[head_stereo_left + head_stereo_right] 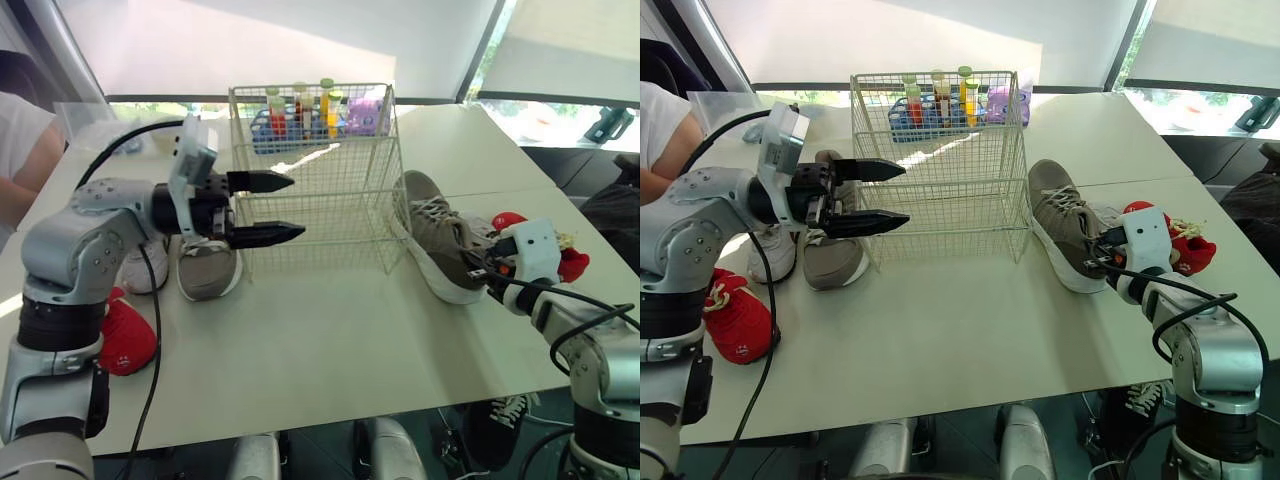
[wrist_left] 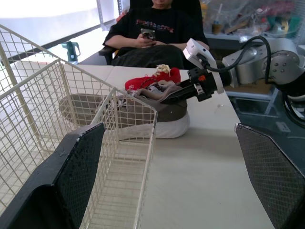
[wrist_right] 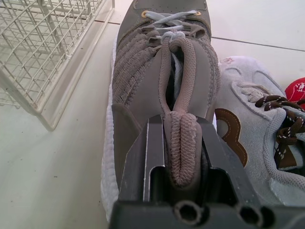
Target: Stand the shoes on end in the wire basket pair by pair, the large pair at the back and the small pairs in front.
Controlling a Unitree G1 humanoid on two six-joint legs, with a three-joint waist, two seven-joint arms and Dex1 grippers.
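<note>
1. Far left of frame: a person's arm (image 1: 28,150) is being shown at the edge of the table (image 1: 330,350).
2. Lower left: a red shoe (image 1: 125,342) is lying at the table's edge. Just above it, a white shoe (image 1: 143,270) and a grey shoe (image 1: 208,270) are being kept side by side, both partly hidden by the L arm.
3. Left-centre: the L gripper (image 1: 298,206) is being held over the table with fingers spread wide and nothing grasped. Its tips are being pointed at the left wall of the wire basket (image 1: 315,180); contact can't be told.
4. Upper centre: the basket is standing upright on the table. A bottle rack (image 1: 298,112) is being seen thru the mesh, behind it.
5. Right of centre: a 2nd grey shoe (image 1: 438,238) is resting on the table, toe pointing to the back beside the basket's right side. Its heel collar is being pinched by the R gripper (image 3: 183,138), clenched on it.
6. Right: a pale shoe w/ brown laces (image 3: 252,143) is lying against the 2nd grey shoe. Another red shoe (image 1: 572,262) is lying just beyond.
</note>
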